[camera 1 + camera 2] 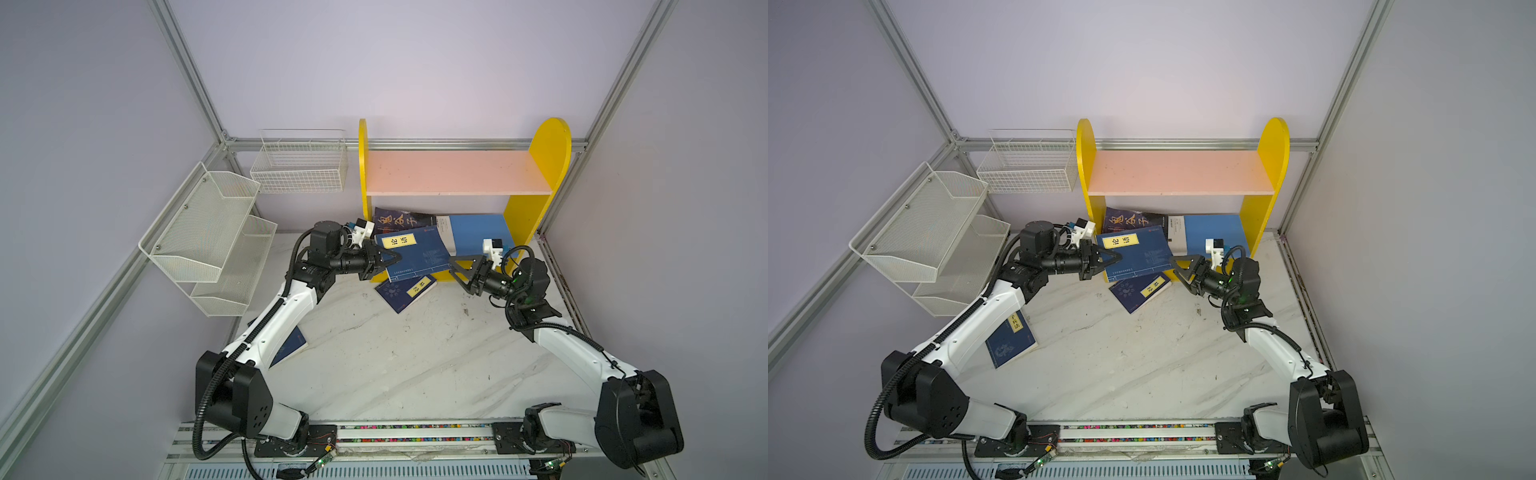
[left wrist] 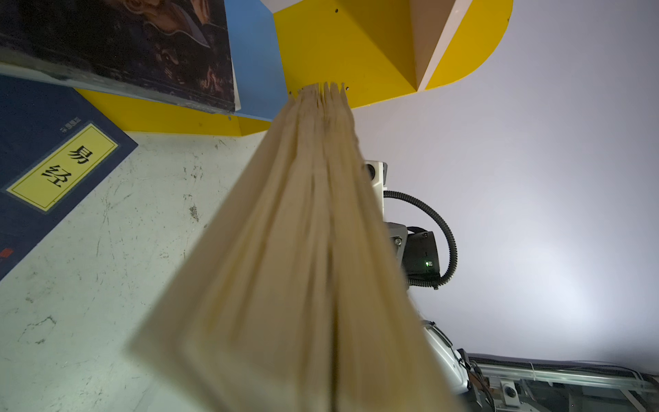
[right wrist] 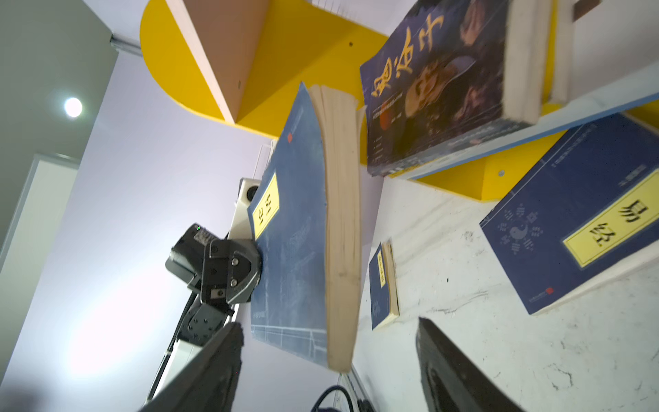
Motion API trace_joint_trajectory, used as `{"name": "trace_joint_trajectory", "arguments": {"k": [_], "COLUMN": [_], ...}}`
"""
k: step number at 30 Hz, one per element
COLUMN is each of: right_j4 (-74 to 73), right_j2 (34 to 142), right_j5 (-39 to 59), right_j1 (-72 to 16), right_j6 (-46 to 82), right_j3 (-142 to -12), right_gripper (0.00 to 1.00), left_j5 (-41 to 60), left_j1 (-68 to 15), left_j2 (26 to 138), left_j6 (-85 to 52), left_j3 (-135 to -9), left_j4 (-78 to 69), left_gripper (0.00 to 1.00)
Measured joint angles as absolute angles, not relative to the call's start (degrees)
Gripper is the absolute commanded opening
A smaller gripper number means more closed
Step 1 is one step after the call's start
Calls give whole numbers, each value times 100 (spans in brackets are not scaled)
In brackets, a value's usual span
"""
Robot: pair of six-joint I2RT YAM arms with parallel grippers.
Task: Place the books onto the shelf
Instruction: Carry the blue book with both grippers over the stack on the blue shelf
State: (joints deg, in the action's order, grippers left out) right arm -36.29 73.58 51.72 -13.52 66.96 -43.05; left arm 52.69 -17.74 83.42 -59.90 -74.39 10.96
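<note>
Nearest, at the left of the white marbled table (image 1: 395,365), a navy paperback with a yellow title label (image 1: 1011,340) lies flat, partly under the left arm (image 1: 282,316). Farther in, near the middle, a second navy paperback (image 1: 405,293) with the same kind of label lies flat just in front of the shelf.

Above it the left hand (image 1: 392,258) is clamped narrow on the left edge of a third navy paperback (image 1: 417,255), also yellow-labelled. It holds the book clear of the table, cover upward, in front of the lower tier. The right hand (image 1: 455,272) stands wide at that book's right edge and grips nothing. In the right wrist view the page edge lies just ahead of its spread fingers.

Beyond stands the yellow wooden two-tier shelf (image 1: 548,166). On its blue lower board (image 1: 478,232) a dark illustrated paperback (image 1: 399,222) rests at the left with a white book (image 1: 445,235) beside it. The pink upper board (image 1: 453,172) is bare.

The step in hand looks like passing the third book from the left hand to the right. The next move calls for closing the right hand on the book's right edge, then opening the left. Gripped at one edge only, it may sag, so it should be firm in the right hand before the left lets go.
</note>
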Motion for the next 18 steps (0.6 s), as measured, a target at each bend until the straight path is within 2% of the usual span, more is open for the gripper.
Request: {"name": "trace_joint_trajectory", "arguments": {"k": [5, 18], "right_j4": [-4058, -4799], "right_j2": [7395, 7638], "right_j5": [5636, 5693], "right_j1": [-1352, -1350], "right_j6": [6980, 7299], "right_j3": [-4139, -4123], "right_gripper": [65, 12], "left_j5": [5540, 5959], "left_j1": [-1767, -1761], "left_j2": [8342, 8471], "left_j6": [-5911, -5900], "left_j3": [-7439, -7439], "left_j4": [1066, 880], "left_gripper": [0, 0]}}
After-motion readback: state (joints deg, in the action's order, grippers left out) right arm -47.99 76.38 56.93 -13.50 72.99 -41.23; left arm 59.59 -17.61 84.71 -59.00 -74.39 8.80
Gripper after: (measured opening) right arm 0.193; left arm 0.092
